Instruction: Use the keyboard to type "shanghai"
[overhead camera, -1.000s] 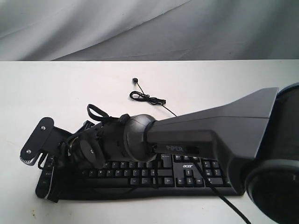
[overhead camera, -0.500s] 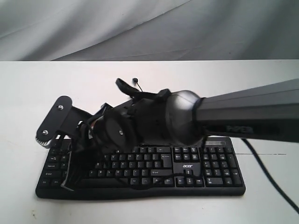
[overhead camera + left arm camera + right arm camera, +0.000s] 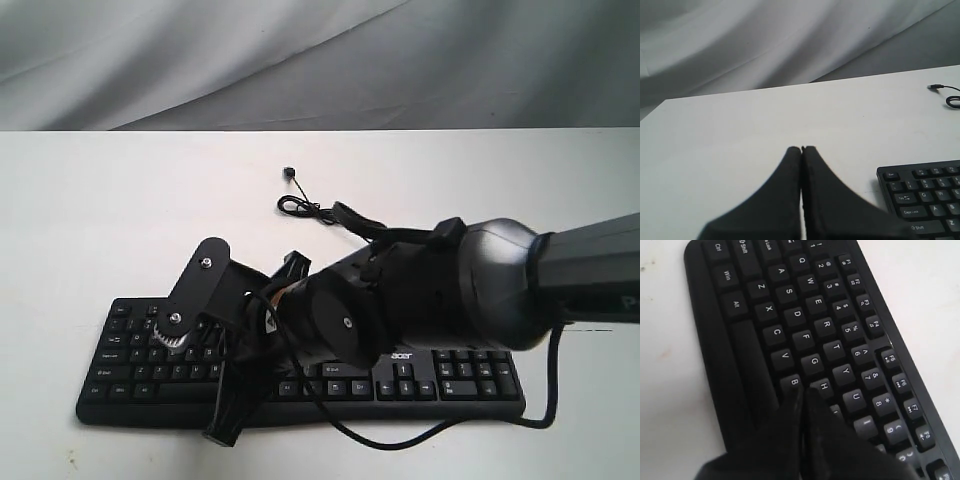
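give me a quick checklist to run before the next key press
1. Right gripper closed into one narrow tip: ok.
2. Tip over the letter rows: ok; it sits between the H key and the B key, so check the aim before pressing.
3. Tip lifted off the keys: cannot tell from these views.
4. Left gripper shut and off to the side, over bare table beside the keyboard's end: ok.
5. Keyboard lying flat on the table: ok.
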Controlling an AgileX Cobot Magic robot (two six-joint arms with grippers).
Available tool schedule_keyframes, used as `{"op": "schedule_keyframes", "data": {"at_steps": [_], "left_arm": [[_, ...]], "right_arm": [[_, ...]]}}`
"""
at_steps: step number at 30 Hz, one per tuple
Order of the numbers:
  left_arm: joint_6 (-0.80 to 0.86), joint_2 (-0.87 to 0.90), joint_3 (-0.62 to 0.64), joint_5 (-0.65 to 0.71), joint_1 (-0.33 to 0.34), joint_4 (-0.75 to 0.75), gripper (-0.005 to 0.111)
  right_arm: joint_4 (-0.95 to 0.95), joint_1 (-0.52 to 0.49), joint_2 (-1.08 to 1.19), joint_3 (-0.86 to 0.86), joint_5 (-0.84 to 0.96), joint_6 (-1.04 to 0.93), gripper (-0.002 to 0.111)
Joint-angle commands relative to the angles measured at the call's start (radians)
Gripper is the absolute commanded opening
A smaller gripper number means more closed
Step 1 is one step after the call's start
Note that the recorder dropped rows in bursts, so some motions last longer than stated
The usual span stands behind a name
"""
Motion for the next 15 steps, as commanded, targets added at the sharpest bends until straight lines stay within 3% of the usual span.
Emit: {"op": "schedule_keyframes", "data": {"at_steps": [1, 15], "left_arm": [[-0.004, -0.004, 0.005, -0.01, -0.007, -0.002, 0.0], [-0.004, -0.004, 0.005, -0.01, -0.007, -0.002, 0.0]], "right_arm": [[0.008, -0.006, -0.005, 0.005, -0.052, 0.004, 0.0], [0.01, -0.006, 0.059, 0.005, -0.085, 0.007, 0.0]]}}
